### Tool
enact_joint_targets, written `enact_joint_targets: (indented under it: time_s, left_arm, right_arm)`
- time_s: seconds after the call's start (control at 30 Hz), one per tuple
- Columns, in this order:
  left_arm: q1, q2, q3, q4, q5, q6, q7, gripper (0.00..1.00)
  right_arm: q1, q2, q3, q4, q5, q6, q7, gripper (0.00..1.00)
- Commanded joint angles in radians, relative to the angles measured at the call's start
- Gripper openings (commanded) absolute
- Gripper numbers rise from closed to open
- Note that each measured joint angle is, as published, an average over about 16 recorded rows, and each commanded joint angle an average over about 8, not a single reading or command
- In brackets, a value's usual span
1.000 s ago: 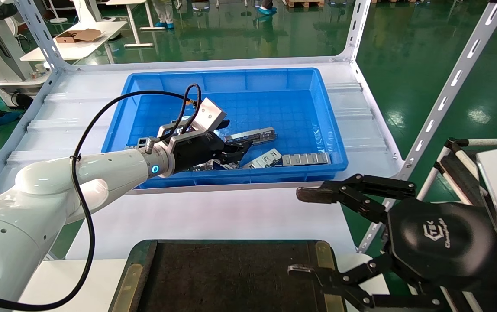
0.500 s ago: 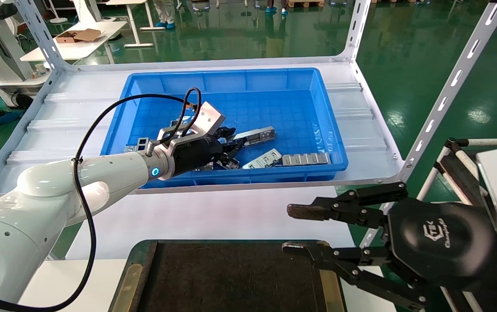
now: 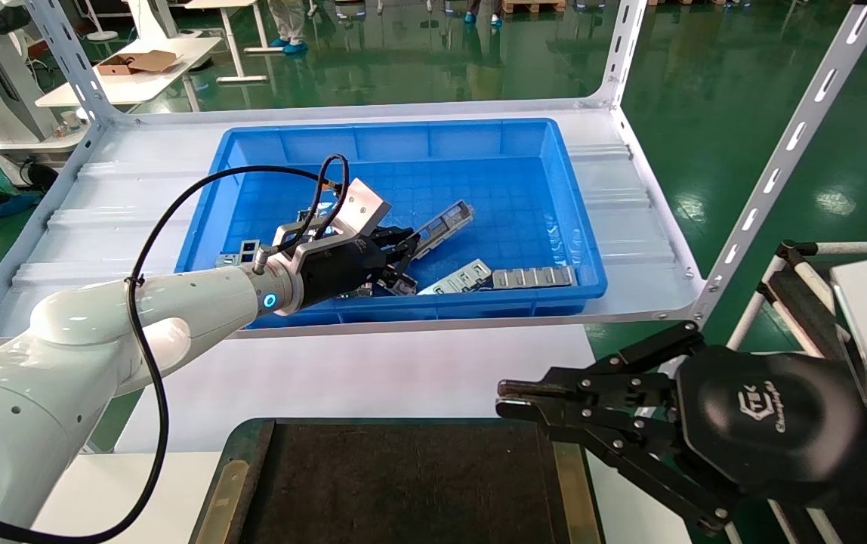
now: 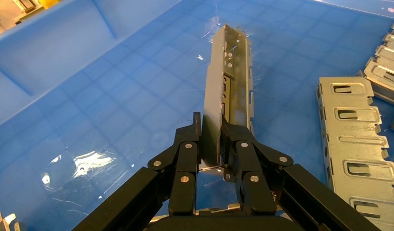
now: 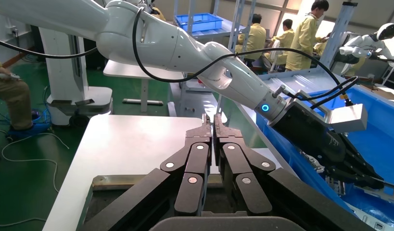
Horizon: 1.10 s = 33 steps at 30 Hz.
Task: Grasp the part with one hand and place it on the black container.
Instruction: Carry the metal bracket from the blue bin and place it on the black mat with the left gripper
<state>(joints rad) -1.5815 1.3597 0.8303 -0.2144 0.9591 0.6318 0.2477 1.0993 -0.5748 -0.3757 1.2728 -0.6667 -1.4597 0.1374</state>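
Note:
My left gripper (image 3: 401, 249) is inside the blue bin (image 3: 403, 136), shut on one end of the part (image 3: 445, 221), a narrow silver-grey metal strip. The strip juts out from the fingers and tilts up off the bin floor. In the left wrist view the part (image 4: 228, 86) stands edge-on between the fingertips of the left gripper (image 4: 211, 130). My right gripper (image 3: 513, 399) is shut and empty, hovering over the right end of the black container (image 3: 403, 483). It also shows in the right wrist view (image 5: 213, 126), with the left arm beyond it.
More metal pieces lie in the bin: a wider strip with square cells (image 3: 532, 277), also in the left wrist view (image 4: 353, 130), and others under the left hand. The white shelf (image 3: 373, 370) has slotted uprights (image 3: 781, 151) on the right.
The left gripper closed on the part. The right gripper closed from wide open to shut.

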Motion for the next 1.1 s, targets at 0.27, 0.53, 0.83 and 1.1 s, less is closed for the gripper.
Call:
enact_joint_targets:
  time_s: [0.27,0.53,0.83,1.1]
  left_arm:
    - [-0.031,-0.006,-0.01,0.005,-0.066,0.011,-0.002,0.0]
    - [-0.06,-0.033,-0.039,0.031,-0.127,0.123,0.022,0.0]
    - [-0.054,-0.106,-0.07,0.022,-0.185,0.413,0.066,0.0]
    - [-0.031,-0.172,-0.083,0.018,-0.224,0.716,0.077,0.0]
  right_arm:
    - [0.0,0.0,0.0,0.0,0.0,0.0,0.0,0.0]
    - [0.0,0.0,0.0,0.0,0.0,0.0,0.0,0.0]
    - [0.0,0.0,0.0,0.0,0.0,0.0,0.0,0.0]
    - [0.0,0.0,0.0,0.0,0.0,0.0,0.0,0.0]
